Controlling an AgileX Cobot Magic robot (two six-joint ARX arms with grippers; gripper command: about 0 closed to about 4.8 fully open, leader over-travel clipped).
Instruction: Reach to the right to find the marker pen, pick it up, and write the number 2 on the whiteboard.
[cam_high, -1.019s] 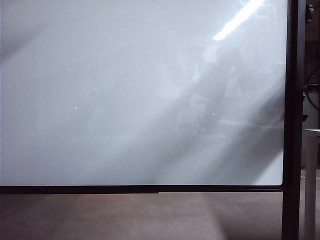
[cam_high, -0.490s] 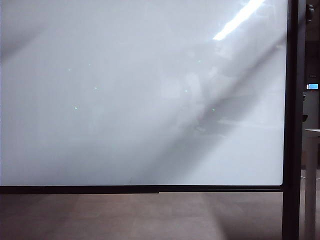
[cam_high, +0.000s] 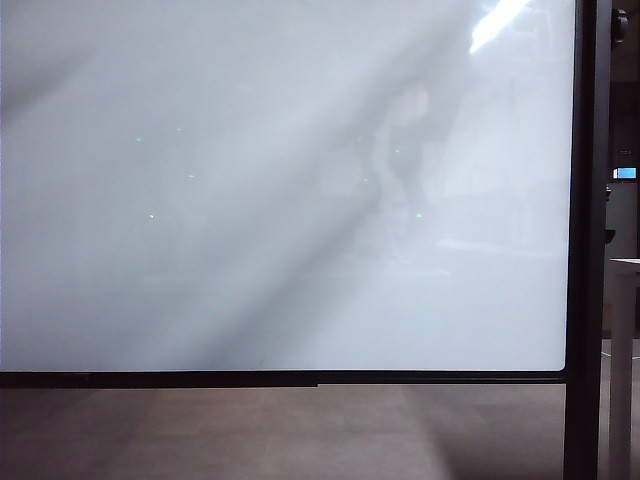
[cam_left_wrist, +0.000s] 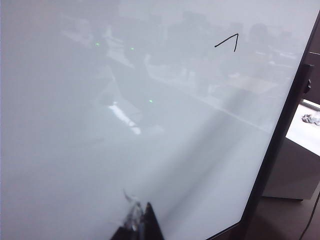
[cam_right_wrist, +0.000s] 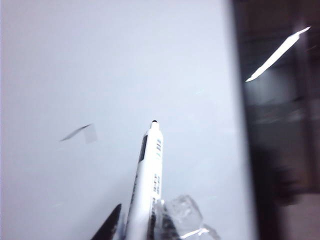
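The whiteboard (cam_high: 250, 200) fills the exterior view, glossy white in a thin black frame with a black post (cam_high: 583, 250) on the right; neither gripper shows there. In the right wrist view my right gripper (cam_right_wrist: 142, 212) is shut on the marker pen (cam_right_wrist: 147, 170), whose dark tip points at the board (cam_right_wrist: 100, 60); whether it touches is unclear. A short dark stroke (cam_right_wrist: 75, 133) lies beside the tip. In the left wrist view my left gripper (cam_left_wrist: 141, 222) is shut and empty close to the board (cam_left_wrist: 75, 125). A thin black two-stroke angle (cam_left_wrist: 227, 42) is drawn there; it does not read as the number 2.
A white stand (cam_high: 622, 330) is beyond the post on the right. Its top (cam_left_wrist: 305, 125) carries a small grey object (cam_left_wrist: 310, 119), and a black cable (cam_left_wrist: 310, 222) hangs below. Brown floor (cam_high: 300, 430) runs under the board's bottom edge.
The dim arm reflection on the board has shifted up and left from the right-hand middle. The board itself has not moved.
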